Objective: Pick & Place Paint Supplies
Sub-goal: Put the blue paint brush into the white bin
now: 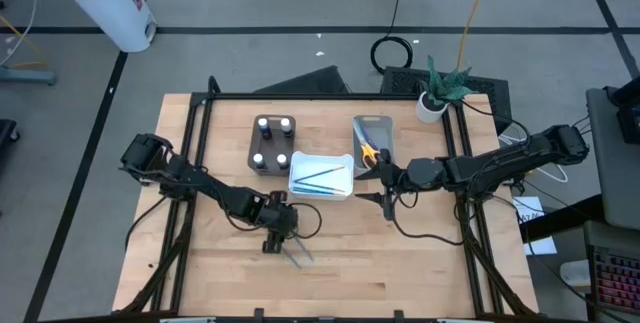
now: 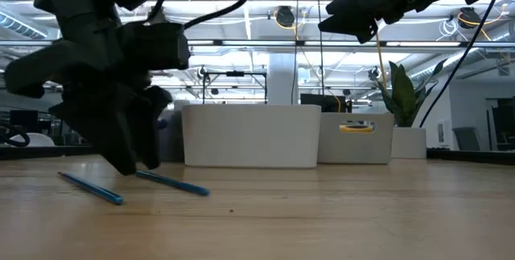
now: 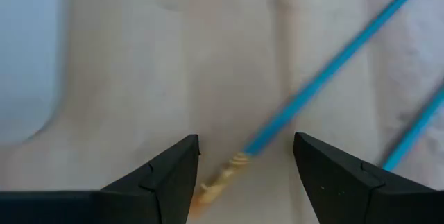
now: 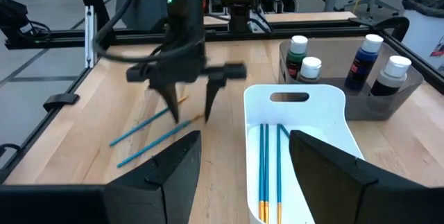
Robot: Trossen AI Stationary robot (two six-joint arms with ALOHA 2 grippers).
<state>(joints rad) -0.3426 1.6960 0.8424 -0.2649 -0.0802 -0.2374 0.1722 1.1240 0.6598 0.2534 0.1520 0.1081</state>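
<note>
Left gripper [image 1: 283, 248]: lowered over the wooden table [image 1: 420, 263] near its front middle, fingers [image 3: 166, 182] spread wide on either side of a brush, nothing clamped
Loose brushes: two blue-handled brushes lying flat on the bare wood; one brush [image 3: 326, 78] running between the left gripper's fingers with its pale bristle end nearest them, the other brush [image 3: 416, 130] just beside it
Right gripper [image 1: 388, 206]: raised above the table to the right of the white tray, pointing almost sideways toward the tray, fingers [image 4: 166, 175] parted wide, empty
White tray [image 1: 345, 178]: at the table's middle, holding several more blue brushes [image 4: 272, 165] laid lengthwise
Brown tray [image 1: 252, 143]: just left of the white tray, carrying dark paint bottles [image 1: 273, 142] with white caps, all upright
Grey tray [image 1: 380, 123]: behind and right of the white tray, with yellow-handled scissors [image 1: 368, 151] inside
Background: potted plant [image 1: 440, 88] at the table's far right corner, white bin [image 1: 110, 3] on the floor beyond the far left
</note>
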